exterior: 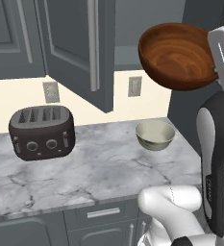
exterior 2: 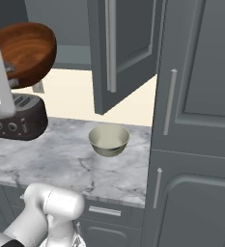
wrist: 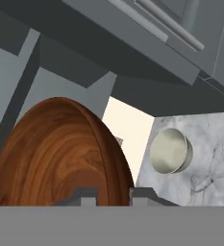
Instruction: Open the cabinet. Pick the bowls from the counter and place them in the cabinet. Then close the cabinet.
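- I have the reddish-brown wooden bowl (exterior: 177, 55) pinched by its rim in the gripper (wrist: 112, 194), jaws nearly together on the thin wall; it hangs high above the marble counter (exterior: 84, 168), tilted with its hollow facing the left base camera.
- The cream-green bowl (exterior: 155, 134) sits upright on the counter below the wooden bowl, off to one side and not yet picked.
- The cabinet (exterior 2: 181, 72) has both doors (exterior: 80, 48) swung open, beside the wooden bowl; its grey shelf (exterior 2: 73, 50) shows behind the bowl at about the same height.
- A dark toaster (exterior: 41, 132) stands on the counter, well apart from the cream-green bowl.
- Risk, as I judge it: a rim pinch on a glossy, tilted bowl could slip or pivot, so a quick swing might drop it onto the cream-green bowl.
- An open door's edge is near my path; a wide arc could clip it, or the bowl could catch the shelf lip.
- The arm is raised, the forearm upright beside the bowl and the hand turned sideways toward the cabinet.
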You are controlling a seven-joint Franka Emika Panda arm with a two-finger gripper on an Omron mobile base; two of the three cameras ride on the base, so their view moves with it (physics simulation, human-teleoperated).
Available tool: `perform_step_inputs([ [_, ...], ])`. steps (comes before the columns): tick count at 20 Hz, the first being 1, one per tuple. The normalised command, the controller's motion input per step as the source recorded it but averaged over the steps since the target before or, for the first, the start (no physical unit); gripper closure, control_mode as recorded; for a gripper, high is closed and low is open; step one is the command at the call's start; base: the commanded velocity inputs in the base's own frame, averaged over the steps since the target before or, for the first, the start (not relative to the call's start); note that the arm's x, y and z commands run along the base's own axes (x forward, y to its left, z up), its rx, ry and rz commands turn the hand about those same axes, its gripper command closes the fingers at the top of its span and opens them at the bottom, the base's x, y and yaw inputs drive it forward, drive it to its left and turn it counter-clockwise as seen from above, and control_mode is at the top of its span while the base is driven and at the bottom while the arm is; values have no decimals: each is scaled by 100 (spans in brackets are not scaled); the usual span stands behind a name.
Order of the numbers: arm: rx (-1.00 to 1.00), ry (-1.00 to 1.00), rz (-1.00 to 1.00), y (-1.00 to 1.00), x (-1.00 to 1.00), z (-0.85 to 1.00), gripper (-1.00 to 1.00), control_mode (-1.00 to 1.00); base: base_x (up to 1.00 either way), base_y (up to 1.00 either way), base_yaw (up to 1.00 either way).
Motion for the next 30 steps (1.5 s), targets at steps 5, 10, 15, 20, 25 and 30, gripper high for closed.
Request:
perform_step_inputs([
  [5, 1, -1, 0, -4, 24, 0, 100, -100, 0, 0, 0],
  [10, 0, -6, 1, 0, 37, 0, 100, -100, 0, 0, 0],
  [15, 1, -6, 1, 2, 50, -2, 100, -100, 0, 0, 0],
  [20, 1, -3, 2, 10, 45, -11, 100, -100, 0, 0, 0],
  [25, 0, 0, 0, 17, 46, 0, 100, -100, 0, 0, 0],
  [30, 0, 0, 0, 24, 53, 0, 100, -100, 0, 0, 0],
])
